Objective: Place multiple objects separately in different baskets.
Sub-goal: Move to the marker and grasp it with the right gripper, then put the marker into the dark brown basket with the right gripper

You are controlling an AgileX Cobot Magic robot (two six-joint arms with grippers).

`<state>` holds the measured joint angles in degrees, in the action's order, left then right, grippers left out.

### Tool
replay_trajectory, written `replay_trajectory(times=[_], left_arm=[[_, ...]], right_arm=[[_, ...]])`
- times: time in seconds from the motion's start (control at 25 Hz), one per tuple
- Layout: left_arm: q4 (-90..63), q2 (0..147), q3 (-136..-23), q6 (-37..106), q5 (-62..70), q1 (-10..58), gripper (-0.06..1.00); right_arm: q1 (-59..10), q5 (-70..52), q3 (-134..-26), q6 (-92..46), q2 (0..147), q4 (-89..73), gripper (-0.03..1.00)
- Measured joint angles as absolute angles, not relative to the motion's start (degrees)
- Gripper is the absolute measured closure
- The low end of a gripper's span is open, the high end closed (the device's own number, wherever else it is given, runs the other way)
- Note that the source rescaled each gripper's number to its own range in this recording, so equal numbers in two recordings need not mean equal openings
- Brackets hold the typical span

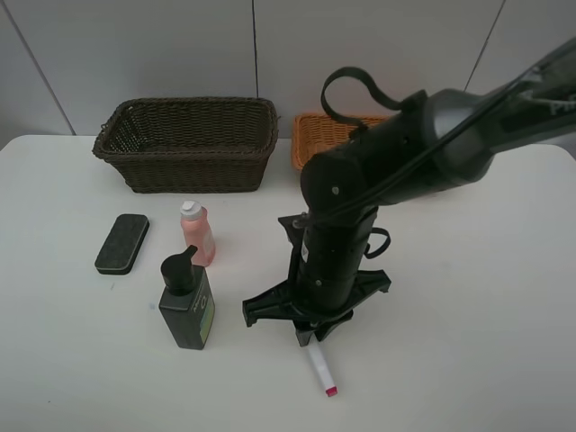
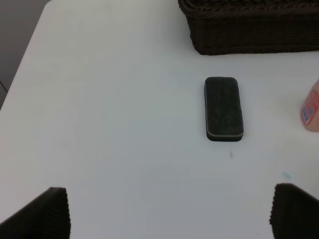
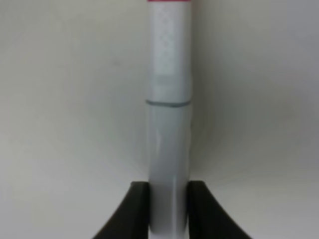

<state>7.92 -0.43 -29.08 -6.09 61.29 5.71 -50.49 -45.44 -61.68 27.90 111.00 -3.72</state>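
A white marker (image 1: 320, 370) with a pink cap lies on the white table near the front. My right gripper (image 1: 309, 337) points down over its rear end and is shut on it; in the right wrist view the black fingertips (image 3: 135, 209) clamp the marker (image 3: 168, 144) on both sides. A black eraser block (image 1: 122, 242) lies at the left, also in the left wrist view (image 2: 224, 108). A pink bottle (image 1: 197, 234) and a dark-green pump bottle (image 1: 186, 301) stand mid-table. The dark brown basket (image 1: 189, 144) and the light orange-tan basket (image 1: 315, 137) sit at the back. My left gripper (image 2: 169, 211) is open over bare table.
The right arm (image 1: 423, 153) reaches in from the upper right and hides much of the tan basket. The table's left edge (image 2: 30, 45) shows in the left wrist view. A grey panelled wall stands behind the baskets.
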Motion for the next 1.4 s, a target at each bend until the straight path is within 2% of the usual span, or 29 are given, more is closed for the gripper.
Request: replay_trajectory(times=[0.48,0.76,0.96,1.4], left_arm=[[7.9,-0.4,-29.1,-6.1,61.2,5.7,-0.05],[7.9,-0.4,-29.1,-6.1,61.2,5.7,-0.05],[7.9,-0.4,-29.1,-6.1,61.2,5.7,-0.05],[7.9,-0.4,-29.1,-6.1,61.2,5.7,-0.05]], right_arm=[[-50.5,-61.9,-75.8,30.9,99.4,10.1,0.96],[-50.5,-65.1,-86.4,30.7,99.2,18.3,0.96],[-50.2,-59.4,-90.5,29.4,99.2,23.1,0.96],[-42.6,-33.2,-91.0,29.4,106.7,23.8,0.96]])
